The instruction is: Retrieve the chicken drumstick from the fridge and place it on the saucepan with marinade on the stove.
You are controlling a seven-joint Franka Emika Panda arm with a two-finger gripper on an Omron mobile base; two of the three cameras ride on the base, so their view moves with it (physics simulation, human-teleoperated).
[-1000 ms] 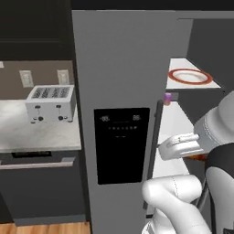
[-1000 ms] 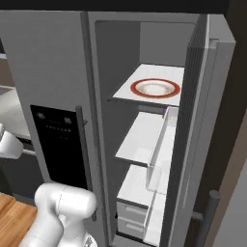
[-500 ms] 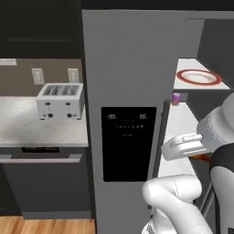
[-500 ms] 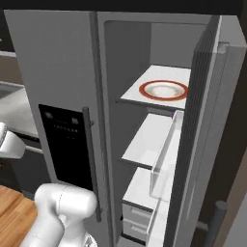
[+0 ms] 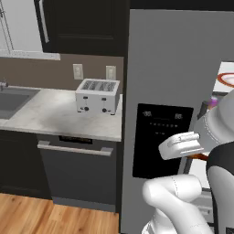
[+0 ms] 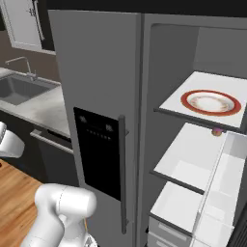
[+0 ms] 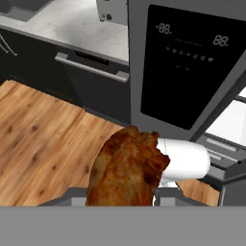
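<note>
So the chicken drumstick [image 7: 127, 168] sits bottom centre of the hand view, a bumpy brown lump rising right out of the gripper [image 7: 121, 199]. The jaws are pinched in on its lower end; you can see the tips themselves on either side of the meat.

My guess on handling: light, a bit squishy on the fleshy part, probably greasy, so it could twist or slide if the arm swings hard. Grabbing across the thick meaty middle seems safer than the narrow bone end.

Behind it, the fridge [image 7: 192, 62] with its black dispenser panel [image 7: 190, 67] takes the upper right. In the right base view the fridge's right side stands open, with a red-rimmed plate [image 6: 211, 102] on a shelf at the right. A toaster [image 5: 98, 95] sits on the counter [image 5: 50, 112] at centre-left of the left base view.
</note>
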